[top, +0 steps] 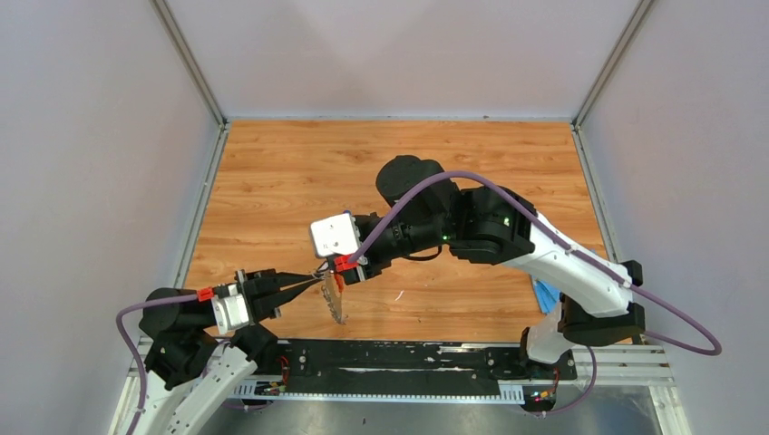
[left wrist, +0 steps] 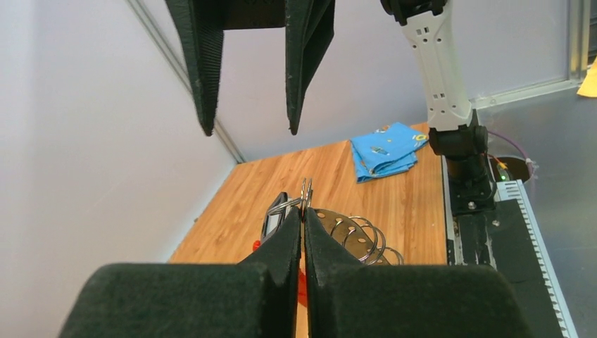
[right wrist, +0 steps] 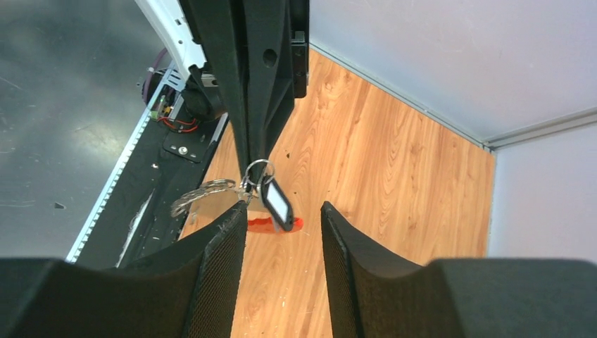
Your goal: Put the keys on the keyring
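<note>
Blue cloth [top: 545, 294] beside right arm [top: 580, 267], well apart from hanging keyring [top: 335, 299].

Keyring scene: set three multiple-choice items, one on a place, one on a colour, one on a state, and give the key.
1. Where is the blue cloth?
A. On the table by the right arm's base
B. Under the left arm
C. At the far left corner

2. What colour is the keyring loop?
A. Green
B. Red
C. Yellow

3. How do the left fingers stand?
A. Wide apart and empty
B. Out of every view
C. Shut on the keyring

Key:
1 A: the cloth lies on the wood beside that base.
2 B: a red strip shows under the hanging rings in the right wrist view.
3 C: their tips meet on a ring of the bunch.
</note>
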Motion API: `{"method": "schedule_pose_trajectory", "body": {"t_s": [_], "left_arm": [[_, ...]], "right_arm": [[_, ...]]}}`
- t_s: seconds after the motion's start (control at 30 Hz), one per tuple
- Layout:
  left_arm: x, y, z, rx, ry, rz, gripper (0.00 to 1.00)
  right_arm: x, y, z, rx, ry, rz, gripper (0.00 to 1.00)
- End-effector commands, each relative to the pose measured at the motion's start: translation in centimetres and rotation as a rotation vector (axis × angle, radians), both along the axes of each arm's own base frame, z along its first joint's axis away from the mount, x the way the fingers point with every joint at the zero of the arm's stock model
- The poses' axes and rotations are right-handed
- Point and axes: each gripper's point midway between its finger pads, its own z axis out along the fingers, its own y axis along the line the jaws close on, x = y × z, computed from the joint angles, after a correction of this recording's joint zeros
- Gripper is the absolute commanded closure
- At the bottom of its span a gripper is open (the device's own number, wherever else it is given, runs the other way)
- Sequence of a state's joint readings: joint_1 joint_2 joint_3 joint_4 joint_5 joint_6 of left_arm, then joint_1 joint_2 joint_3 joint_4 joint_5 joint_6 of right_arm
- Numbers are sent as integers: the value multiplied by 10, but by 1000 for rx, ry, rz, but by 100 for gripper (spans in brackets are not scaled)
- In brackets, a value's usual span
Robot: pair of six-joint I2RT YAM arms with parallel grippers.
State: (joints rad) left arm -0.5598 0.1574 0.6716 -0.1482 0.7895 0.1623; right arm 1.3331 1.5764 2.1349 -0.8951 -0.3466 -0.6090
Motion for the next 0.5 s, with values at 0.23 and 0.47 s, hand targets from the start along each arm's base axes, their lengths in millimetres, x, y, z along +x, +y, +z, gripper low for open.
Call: {"method": "schedule_pose_trajectory", "body": {"t_s": [0.23,0.47], "left_arm": [[9,6,12,-81,62,60,100],[10,5,12,-81,65,59,100]], "right_arm": [[-8,-9,-13,-72,85,17,60],[1,3,-16,-55,35,-21,60]]}}
